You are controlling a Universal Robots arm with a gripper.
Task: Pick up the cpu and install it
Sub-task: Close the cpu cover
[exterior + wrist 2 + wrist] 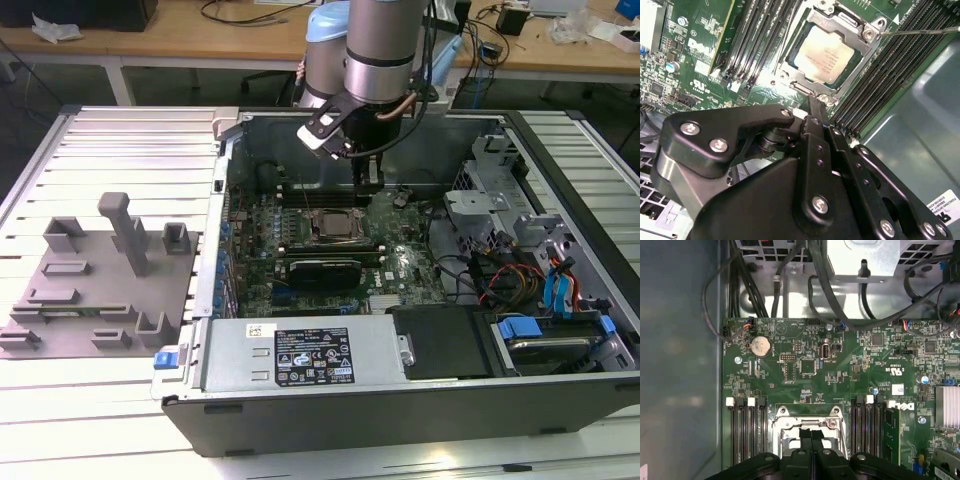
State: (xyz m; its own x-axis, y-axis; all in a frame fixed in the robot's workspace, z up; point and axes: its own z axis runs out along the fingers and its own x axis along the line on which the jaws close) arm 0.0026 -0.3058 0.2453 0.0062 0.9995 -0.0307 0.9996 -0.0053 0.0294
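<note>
The cpu (827, 55), a silvery square chip, lies flat in the motherboard socket, inside its metal frame (867, 35). In the exterior view the cpu (333, 225) sits mid-board in the open computer case. My gripper (369, 180) hangs just above the board, a little beyond the socket toward the exterior view's right. Its black fingers (813, 107) are pressed together with nothing between them. In the first wrist view the shut fingertips (810, 436) cover part of the socket frame (782, 422).
Memory slots (745, 432) flank the socket on both sides. A power supply (310, 355) lines the case's near side, and drive cages and cables (510, 260) fill the exterior view's right. A grey fixture block (100, 280) stands on the slatted table at the left.
</note>
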